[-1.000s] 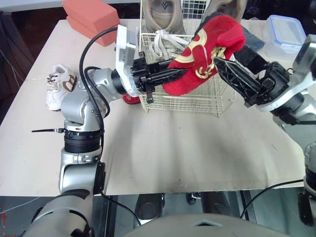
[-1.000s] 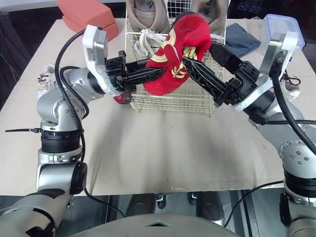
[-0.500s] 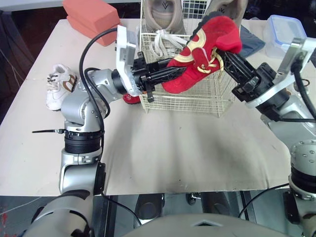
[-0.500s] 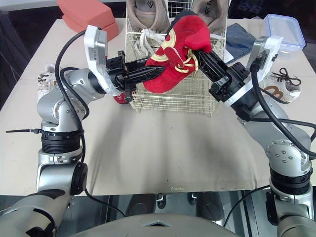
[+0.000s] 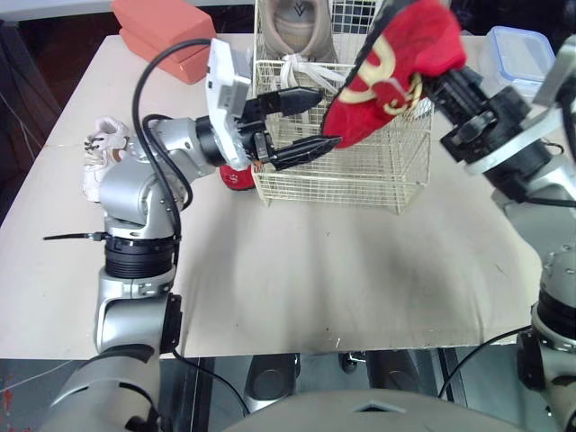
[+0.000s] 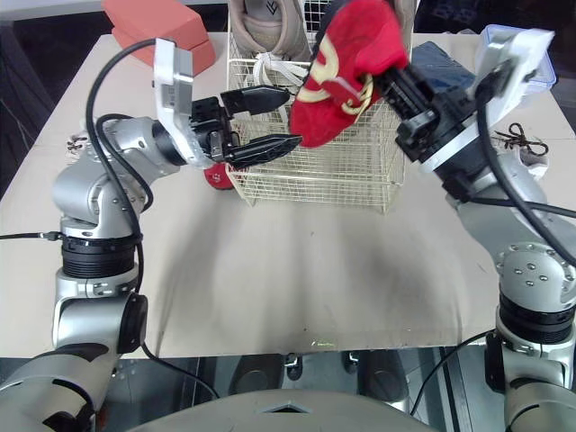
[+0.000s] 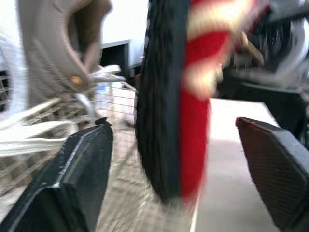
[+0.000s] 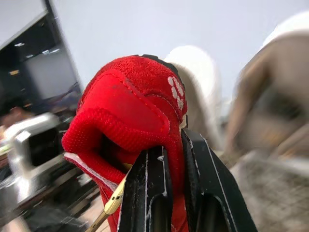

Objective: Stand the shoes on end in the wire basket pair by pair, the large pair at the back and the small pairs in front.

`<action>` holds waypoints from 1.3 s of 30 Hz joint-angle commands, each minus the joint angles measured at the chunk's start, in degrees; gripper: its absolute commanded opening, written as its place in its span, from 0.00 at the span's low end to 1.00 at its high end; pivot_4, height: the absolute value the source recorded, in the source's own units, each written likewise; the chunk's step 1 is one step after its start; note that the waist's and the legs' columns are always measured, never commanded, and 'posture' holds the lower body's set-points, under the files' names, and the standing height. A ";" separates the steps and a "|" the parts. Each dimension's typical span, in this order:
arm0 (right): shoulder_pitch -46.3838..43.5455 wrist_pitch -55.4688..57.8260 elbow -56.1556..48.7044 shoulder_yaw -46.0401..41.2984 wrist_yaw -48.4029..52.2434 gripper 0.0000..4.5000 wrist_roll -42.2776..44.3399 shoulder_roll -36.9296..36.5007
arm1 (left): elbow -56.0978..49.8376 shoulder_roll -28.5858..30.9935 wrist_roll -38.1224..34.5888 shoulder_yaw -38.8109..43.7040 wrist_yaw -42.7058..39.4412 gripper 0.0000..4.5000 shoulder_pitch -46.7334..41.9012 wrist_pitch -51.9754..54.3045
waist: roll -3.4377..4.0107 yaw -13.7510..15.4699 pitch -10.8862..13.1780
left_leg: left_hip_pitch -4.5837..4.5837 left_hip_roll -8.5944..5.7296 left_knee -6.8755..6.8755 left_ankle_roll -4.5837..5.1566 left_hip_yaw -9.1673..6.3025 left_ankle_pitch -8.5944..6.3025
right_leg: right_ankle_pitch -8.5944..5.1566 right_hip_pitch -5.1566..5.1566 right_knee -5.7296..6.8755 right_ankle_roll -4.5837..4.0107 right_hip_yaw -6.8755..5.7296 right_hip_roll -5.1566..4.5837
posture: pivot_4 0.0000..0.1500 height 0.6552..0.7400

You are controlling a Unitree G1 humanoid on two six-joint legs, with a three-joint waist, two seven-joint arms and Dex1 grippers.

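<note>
The right gripper (image 8: 175,153) grasps the red shoe (image 5: 396,72) above the wire basket (image 5: 360,175). The left gripper (image 5: 324,117) hovers beside the basket, fingers spread wide.

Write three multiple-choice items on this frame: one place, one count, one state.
1. Where is the red fabric shoe?
A) above the white wire basket
B) flat on the table
C) on the orange blocks
2. How many large beige shoes stand at the basket's back?
A) one
B) two
C) four
3. The left gripper is:
A) open, empty
B) shut on a shoe
C) shut on the basket

Answers: 1A, the right gripper holds it over the basket rim. 2B, two stand there on end. 3A, it is spread wide, gripping nothing.
</note>
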 commanded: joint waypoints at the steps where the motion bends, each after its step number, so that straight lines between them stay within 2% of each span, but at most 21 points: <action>1: -3.06 -0.56 -1.61 -3.32 -2.34 0.00 0.03 -1.30 | -5.76 2.92 -1.31 2.27 1.14 0.99 0.10 1.75 | 0.00 0.04 0.00 | 0.00 0.00 -0.03 -0.01 0.00 0.01 | 0.01 0.00 -0.04 -0.02 0.00 0.01 | 1.00 0.36; 6: -2.88 0.99 0.94 -1.63 -2.55 0.00 -11.32 -6.00 | -8.76 6.41 1.08 1.78 4.26 0.99 1.63 3.42 | 0.00 0.10 -0.01 | 0.03 0.00 -0.34 -0.03 0.02 0.02 | 0.09 0.05 -0.39 -0.10 -0.03 0.01 | 1.00 0.36; 15: -0.40 7.61 2.08 7.58 -1.43 0.00 -26.89 -8.55 | -12.41 6.58 -0.08 2.68 10.04 0.99 2.33 7.51 | 0.00 0.07 -0.01 | 0.01 0.01 -0.48 -0.04 0.07 0.03 | 0.10 0.02 -0.54 -0.10 0.00 0.02 | 1.00 0.36; 20: 0.23 14.70 1.09 6.29 -4.95 0.00 -25.46 -4.61 | -14.34 7.04 -1.18 3.38 11.43 0.99 3.38 9.11 | -0.01 0.19 -0.02 | 0.01 0.01 -0.46 -0.04 0.05 0.03 | 0.10 0.03 -0.53 -0.10 -0.02 0.01 | 1.00 0.36; 24: -0.18 18.14 2.77 0.69 -11.33 0.00 -18.71 4.77 | -14.87 7.06 -1.51 3.61 12.03 0.99 3.66 9.58 | -0.06 0.10 -0.05 | 0.01 0.01 -0.46 -0.05 0.02 0.04 | 0.10 0.06 -0.54 -0.10 -0.04 0.01 | 1.00 0.36; 28: -1.12 21.06 2.85 -2.29 -14.54 0.30 -16.08 9.05 | -14.69 7.27 -1.36 3.07 12.20 1.00 3.91 9.32 | -0.05 0.06 -0.04 | 0.02 0.01 -0.46 -0.07 0.03 0.05 | 0.11 0.05 -0.51 -0.11 -0.03 0.02 | 1.00 0.36; 32: -1.72 22.96 2.39 -2.69 -15.40 0.71 -16.22 8.93 | -14.47 7.48 -1.35 2.84 11.89 1.00 4.00 9.03 | -0.05 0.18 -0.05 | 0.03 0.00 -0.46 -0.07 0.03 0.05 | 0.11 0.06 -0.50 -0.11 -0.04 0.02 | 1.00 0.36; 33: -1.75 23.18 2.15 -2.34 -14.97 0.85 -16.95 8.11 | -14.46 7.53 -1.41 2.86 11.79 1.00 4.01 9.02 | -0.06 0.18 -0.06 | 0.03 0.00 -0.45 -0.06 0.01 0.05 | 0.11 0.08 -0.49 -0.11 -0.06 0.02 | 1.00 0.36; 34: -1.68 23.26 1.89 -2.02 -14.47 0.92 -17.77 7.29 | -14.35 7.57 -1.43 2.86 11.71 1.00 3.97 9.00 | -0.05 0.18 -0.05 | 0.03 -0.01 -0.44 -0.06 0.00 0.05 | 0.11 0.09 -0.49 -0.10 -0.06 0.01 | 1.00 0.36; 35: -1.60 23.33 1.73 -1.89 -14.16 0.99 -18.33 6.76 | -14.23 7.60 -1.39 2.81 11.63 1.00 3.93 8.92 | -0.05 0.13 -0.05 | 0.03 -0.02 -0.44 -0.06 0.02 0.05 | 0.11 0.08 -0.49 -0.10 -0.05 0.00 | 1.00 0.36; 39: -0.87 23.21 0.75 -2.65 -10.77 0.99 -20.48 2.07 | -13.63 8.13 -0.84 2.70 10.99 1.00 4.14 8.35 | -0.04 -0.02 -0.05 | 0.03 -0.02 -0.47 -0.07 0.03 0.05 | 0.11 0.05 -0.51 -0.11 -0.02 0.06 | 1.00 0.36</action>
